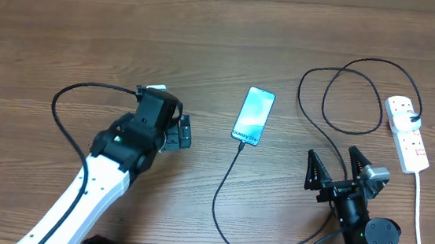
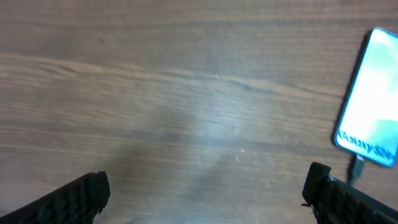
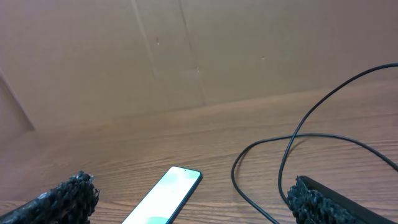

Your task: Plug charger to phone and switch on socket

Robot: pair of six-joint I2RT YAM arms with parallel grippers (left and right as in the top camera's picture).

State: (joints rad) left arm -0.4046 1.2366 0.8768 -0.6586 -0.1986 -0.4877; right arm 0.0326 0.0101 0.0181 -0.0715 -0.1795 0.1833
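The phone (image 1: 253,116) lies flat mid-table with its light blue screen up; it also shows in the left wrist view (image 2: 373,99) and the right wrist view (image 3: 165,198). The charger cable (image 1: 215,201) runs from the phone's near end, where its connector (image 2: 357,165) meets the edge. It loops along the table front and up to its black plug (image 1: 415,118) in the white socket (image 1: 404,134) at the right. My left gripper (image 1: 187,132) (image 2: 208,180) is open and empty, left of the phone. My right gripper (image 1: 333,157) (image 3: 191,185) is open and empty, between phone and socket.
The socket's thick white cord (image 1: 418,219) runs down to the front edge at the far right. Loops of the charger cable (image 3: 286,155) lie on the wood ahead of my right gripper. A brown wall (image 3: 186,56) stands behind the table.
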